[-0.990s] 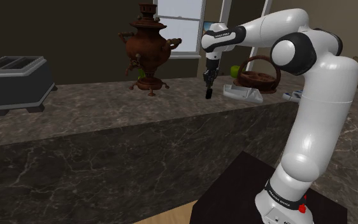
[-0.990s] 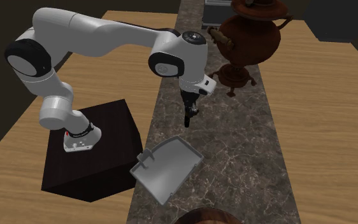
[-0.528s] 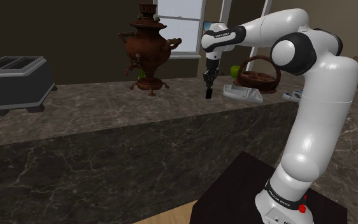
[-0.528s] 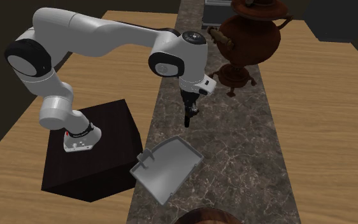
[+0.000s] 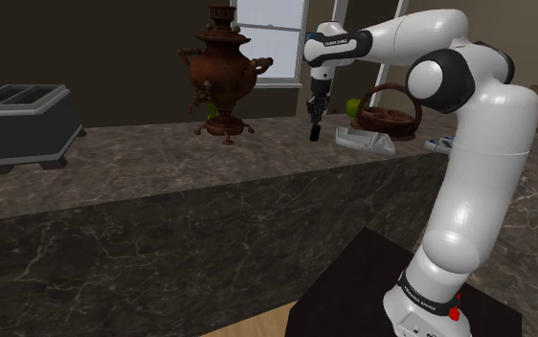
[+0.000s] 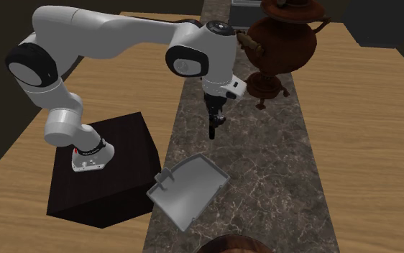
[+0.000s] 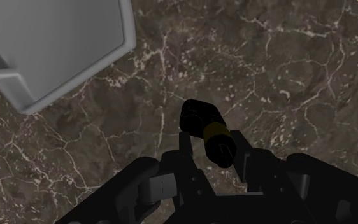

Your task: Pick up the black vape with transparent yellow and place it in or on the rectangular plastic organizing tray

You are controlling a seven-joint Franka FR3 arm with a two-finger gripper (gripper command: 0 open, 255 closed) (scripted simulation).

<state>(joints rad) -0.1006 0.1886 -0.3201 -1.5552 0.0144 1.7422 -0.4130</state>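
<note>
Gripper (image 5: 316,121) status, shoulder view: clamped on the black vape (image 5: 315,134), which hangs roughly upright below it, clear of the dark marble countertop (image 5: 162,168). The grey organizing tray (image 5: 368,141) lies on the countertop just toward this view's right, in front of a wicker basket (image 5: 389,107). A brown samovar (image 5: 222,72) stands well apart on the left.

Second exterior view: the gripper points down over the countertop, between the samovar and the tray. The tray lies nearer this view's bottom edge and nothing lies in it.

Wrist view: the two fingers (image 7: 185,153) press on opposite sides of the vape. Its transparent yellow band (image 7: 214,132) sits just beyond the fingertips, and the black end projects further out. The countertop lies below, and a corner of the tray is off to one side.

Handling, as a judgement: the vape looks small, light and rigid, with a smooth casing that may slip. The hold is near one end, so the projecting end could pivot; moderate, steady clamping is advisable. The tray's rim is low, so lower the vape close to the tray floor before release.
</note>
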